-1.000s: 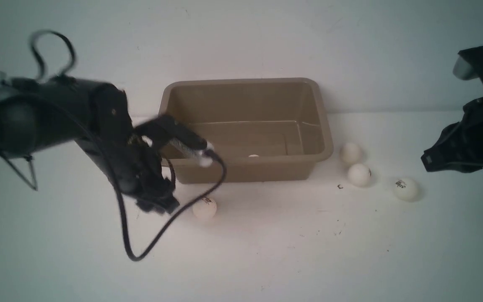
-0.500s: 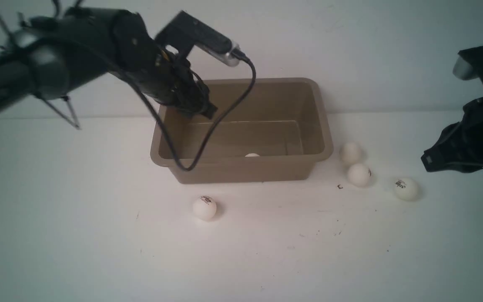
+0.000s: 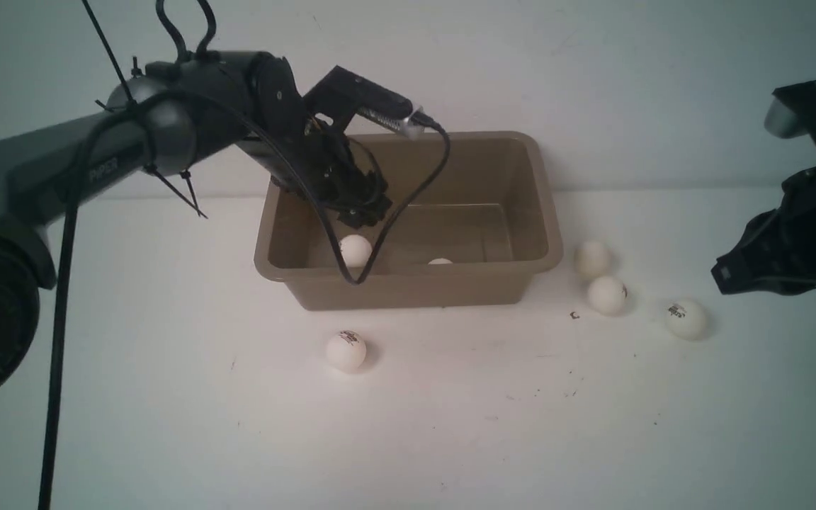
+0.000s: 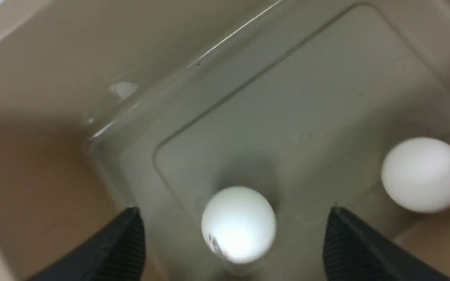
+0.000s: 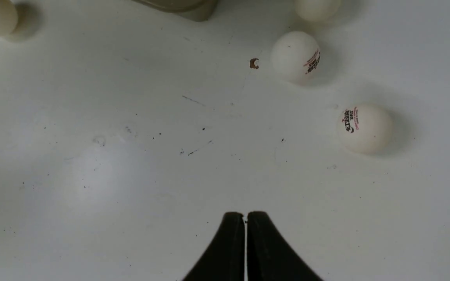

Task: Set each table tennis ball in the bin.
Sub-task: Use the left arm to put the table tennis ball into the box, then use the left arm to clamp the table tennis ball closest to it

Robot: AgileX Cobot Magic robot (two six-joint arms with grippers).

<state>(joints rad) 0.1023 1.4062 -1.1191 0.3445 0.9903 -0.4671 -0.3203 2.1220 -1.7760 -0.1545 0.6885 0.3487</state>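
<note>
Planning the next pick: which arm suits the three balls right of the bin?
Probably right: the right gripper hangs shut near those balls, while the left gripper is open over the bin.

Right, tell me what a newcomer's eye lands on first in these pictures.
The tan bin in the middle of the white table draws the eye first, with the left pincer hanging open over its left end, above a white ball; a second ball lies by the near wall. Outside on the table sit a lone ball in front of the bin and a cluster of three to its right, toward the shut right pincer.
</note>
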